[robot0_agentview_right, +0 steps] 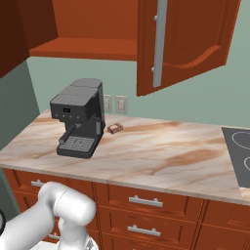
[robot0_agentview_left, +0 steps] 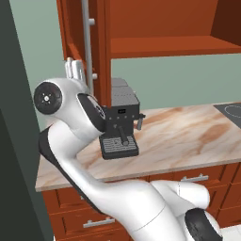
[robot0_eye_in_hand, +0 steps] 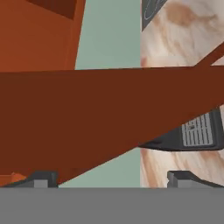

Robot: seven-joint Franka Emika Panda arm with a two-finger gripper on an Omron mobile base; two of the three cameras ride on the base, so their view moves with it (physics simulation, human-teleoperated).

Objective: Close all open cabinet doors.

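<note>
Two cabinet doors stand open above the counter. In the left base view the left door (robot0_agentview_left: 75,28) is seen nearly edge-on with its grey bar handle (robot0_agentview_left: 87,42). My white hand (robot0_agentview_left: 74,69) sits just left of that door's lower part. The right door (robot0_agentview_right: 188,41), with its arched panel and grey handle (robot0_agentview_right: 158,41), swings out over the counter. The left door's inner face (robot0_agentview_right: 10,34) fills the upper left corner. In the hand view my gripper (robot0_eye_in_hand: 111,179) is open with nothing between its fingers, and a door's brown surface (robot0_eye_in_hand: 87,113) crosses close in front.
A black coffee machine (robot0_agentview_right: 78,119) stands on the marble counter (robot0_agentview_right: 161,151), under the open cabinet shelf (robot0_agentview_left: 164,47). A small brown object (robot0_agentview_right: 115,128) lies beside it. A dark cooktop (robot0_agentview_right: 239,151) is at the right. Drawer fronts (robot0_agentview_right: 146,201) run below. A dark tall panel (robot0_agentview_left: 14,141) bounds the left.
</note>
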